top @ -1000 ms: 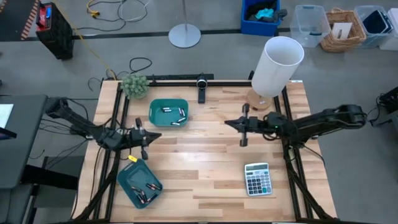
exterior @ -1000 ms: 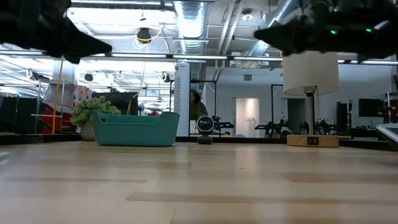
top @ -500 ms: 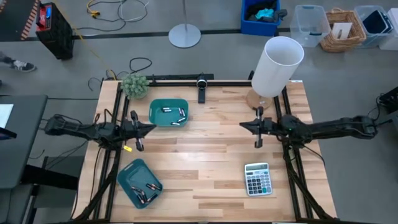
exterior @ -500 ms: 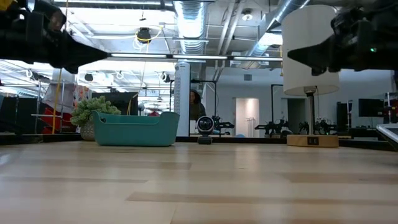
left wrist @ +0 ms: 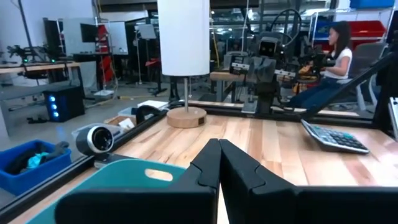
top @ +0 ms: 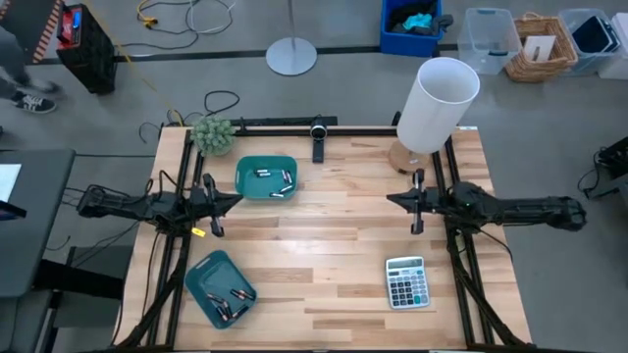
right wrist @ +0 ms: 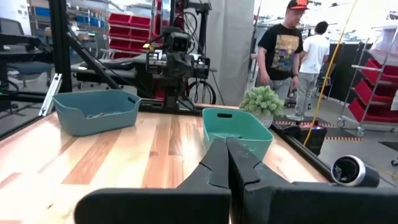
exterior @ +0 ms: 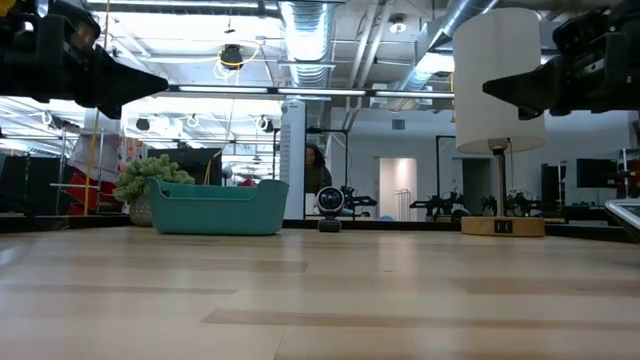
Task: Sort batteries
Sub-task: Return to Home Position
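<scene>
Blue bin point(top: 201, 277) on near side of left claw point(top: 231, 200), dark batteries point(top: 232, 303) inside. Calculator point(top: 406, 282) on near side of right claw point(top: 396, 200). Both claws closed, fingers pressed together, nothing held. They hung above table point(top: 324, 245), tips facing, well apart. Green bin point(top: 251, 165) just beyond left claw, silver batteries point(top: 279, 183) inside. Lamp point(top: 439, 103) beyond right claw.
</scene>
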Motion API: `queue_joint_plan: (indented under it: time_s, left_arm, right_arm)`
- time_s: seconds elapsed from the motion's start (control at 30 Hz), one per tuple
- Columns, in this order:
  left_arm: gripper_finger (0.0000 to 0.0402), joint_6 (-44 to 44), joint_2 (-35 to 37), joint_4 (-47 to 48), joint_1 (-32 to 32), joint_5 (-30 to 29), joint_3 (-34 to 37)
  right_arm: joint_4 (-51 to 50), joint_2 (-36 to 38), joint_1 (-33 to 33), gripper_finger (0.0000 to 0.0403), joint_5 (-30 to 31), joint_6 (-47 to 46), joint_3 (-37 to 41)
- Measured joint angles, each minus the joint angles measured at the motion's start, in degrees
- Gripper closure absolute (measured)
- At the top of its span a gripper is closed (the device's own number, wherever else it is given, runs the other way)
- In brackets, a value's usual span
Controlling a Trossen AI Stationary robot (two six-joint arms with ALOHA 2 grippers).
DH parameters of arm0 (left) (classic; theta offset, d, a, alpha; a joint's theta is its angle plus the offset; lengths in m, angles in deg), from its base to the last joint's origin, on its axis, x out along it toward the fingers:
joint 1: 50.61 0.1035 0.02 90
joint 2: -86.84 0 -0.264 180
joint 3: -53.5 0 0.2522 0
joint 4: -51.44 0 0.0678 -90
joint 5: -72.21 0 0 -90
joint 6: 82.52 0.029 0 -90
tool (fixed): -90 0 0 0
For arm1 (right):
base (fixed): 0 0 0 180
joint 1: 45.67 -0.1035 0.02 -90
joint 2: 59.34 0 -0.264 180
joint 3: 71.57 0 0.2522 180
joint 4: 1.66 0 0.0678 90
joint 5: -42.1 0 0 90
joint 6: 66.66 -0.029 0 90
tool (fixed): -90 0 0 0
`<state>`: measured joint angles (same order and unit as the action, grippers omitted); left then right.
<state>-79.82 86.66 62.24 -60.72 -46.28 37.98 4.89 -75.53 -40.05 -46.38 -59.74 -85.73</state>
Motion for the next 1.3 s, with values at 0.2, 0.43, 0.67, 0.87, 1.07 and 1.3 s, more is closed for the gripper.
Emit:
queue_joint_plan:
  time_s: [0.2, 0.43, 0.67, 0.87, 1.07, 1.3]
  left_arm:
    - [0.0401, -0.1, 0.0, -0.1, 0.0, 0.0, 0.0]
    - [0.0401, -0.4, 0.0, -0.5, 0.0, -0.4, 0.1]
    - [0.0401, -1.0, -0.2, -1.8, 1.4, -1.6, 1.4]
    - [0.0401, -0.1, -0.1, -1.9, 1.5, -1.6, 1.4]
    - [0.0401, 0.0, -0.1, -1.9, 1.5, -1.5, 1.4]
    - [0.0401, -2.4, -0.1, -2.0, 1.5, -1.5, 1.4]
  right_arm:
    - [-10.1, 11.5, 0.1, 0.0401, 0.1, 0.4, 0.0]
    - [-16.3, 15.9, 0.4, 0.0401, 3.2, 0.6, 0.1]
    - [-17.1, 16.1, 1.0, 0.0401, 3.2, 0.5, 0.1]
    - [-18.2, 16.1, 0.9, 0.0384, 3.2, -1.6, 0.1]
    - [-18.2, 16.1, 0.9, 0.0373, 3.2, -2.8, 0.1]
    - [-18.3, 16.1, 0.9, 0.0374, 3.2, -2.8, 0.1]
